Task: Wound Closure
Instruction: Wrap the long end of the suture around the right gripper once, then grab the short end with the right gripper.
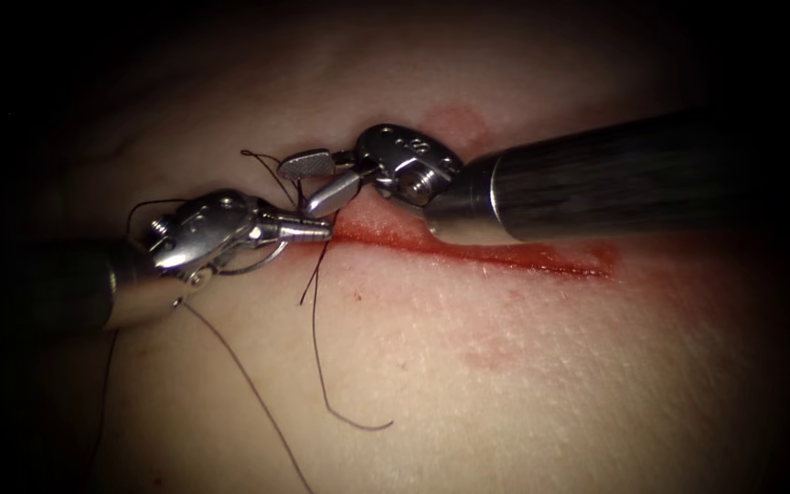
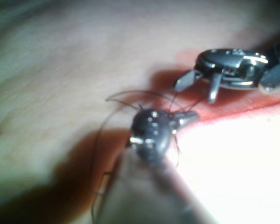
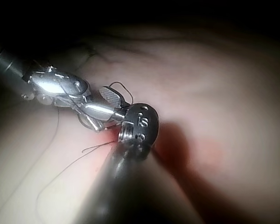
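The cut (image 1: 505, 257) runs across the tissue (image 1: 523, 375), wet with red fluid. My left tool (image 1: 314, 230) sits at the cut's left end with its jaws shut on the curved needle (image 1: 253, 266). The needle arcs back under the tool's wrist and lies outside the tissue. Dark thread (image 1: 317, 348) hangs from the jaw tips and trails over the near tissue. My right tool (image 1: 319, 179) hovers just above, jaws open, with a thread strand (image 1: 272, 165) rising between them. In the left wrist view, the left tool (image 2: 189, 116) lies below the open right tool (image 2: 198, 88).
A second thread length (image 1: 249, 393) runs from under the left tool toward the near edge. A thread loop (image 1: 153, 205) sits behind the left tool's wrist. A faint red patch (image 1: 454, 117) marks the tissue beyond the right tool's shaft (image 1: 614, 174).
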You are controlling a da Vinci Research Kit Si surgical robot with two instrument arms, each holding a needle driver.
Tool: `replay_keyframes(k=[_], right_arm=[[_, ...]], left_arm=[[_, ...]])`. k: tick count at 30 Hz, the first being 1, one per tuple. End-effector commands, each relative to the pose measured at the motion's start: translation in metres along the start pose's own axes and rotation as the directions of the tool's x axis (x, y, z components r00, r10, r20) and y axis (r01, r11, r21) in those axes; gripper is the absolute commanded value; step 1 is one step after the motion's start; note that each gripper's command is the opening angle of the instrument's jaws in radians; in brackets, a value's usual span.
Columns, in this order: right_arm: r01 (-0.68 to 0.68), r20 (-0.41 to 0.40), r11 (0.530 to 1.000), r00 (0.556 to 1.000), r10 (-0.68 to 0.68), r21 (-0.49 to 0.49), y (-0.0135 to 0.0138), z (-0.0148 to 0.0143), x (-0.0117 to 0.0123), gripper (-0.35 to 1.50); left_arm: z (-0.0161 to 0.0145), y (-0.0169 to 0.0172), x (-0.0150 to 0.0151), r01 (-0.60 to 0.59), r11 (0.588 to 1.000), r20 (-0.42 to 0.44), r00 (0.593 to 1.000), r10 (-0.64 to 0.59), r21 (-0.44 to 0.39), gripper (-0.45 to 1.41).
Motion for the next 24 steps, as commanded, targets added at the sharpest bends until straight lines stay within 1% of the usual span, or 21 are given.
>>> replay_keyframes(k=[1,5,9,13,17,24], right_arm=[[0.007,-0.007,1.0,1.0,-0.007,-0.018,0.0005,0.0002,0.0,0.71],[0.027,-0.022,0.998,0.999,-0.028,-0.052,0.0005,-0.0004,0.0006,0.71],[0.032,-0.03,0.998,0.999,-0.034,-0.048,0.0002,-0.0006,0.0006,0.71],[0.037,-0.017,0.999,0.999,-0.037,0.006,-0.0002,-0.0003,0.0004,0.64],[0.04,0.0,0.997,0.999,-0.04,0.065,-0.0006,0.0001,0.0002,0.62],[0.048,0.075,0.98,0.995,-0.064,0.192,-0.0016,0.0012,-0.0005,0.61]], left_arm=[[0.0005,-0.0005,-0.0006,0.0,1.0,-0.001,1.0,0.0,0.0,-0.35],[0.0003,-0.0005,-0.0006,0.006,1.0,-0.002,1.0,-0.006,0.005,-0.35],[0.0,-0.0007,-0.0005,0.006,1.0,-0.003,1.0,-0.006,0.01,-0.35],[-0.0003,-0.0012,-0.0003,0.008,1.0,-0.006,1.0,-0.008,0.016,-0.35],[-0.0004,-0.0014,-0.0004,0.014,1.0,-0.006,1.0,-0.014,0.019,-0.35],[-0.0002,-0.0015,-0.0008,0.02,1.0,-0.004,1.0,-0.02,0.019,-0.35]])
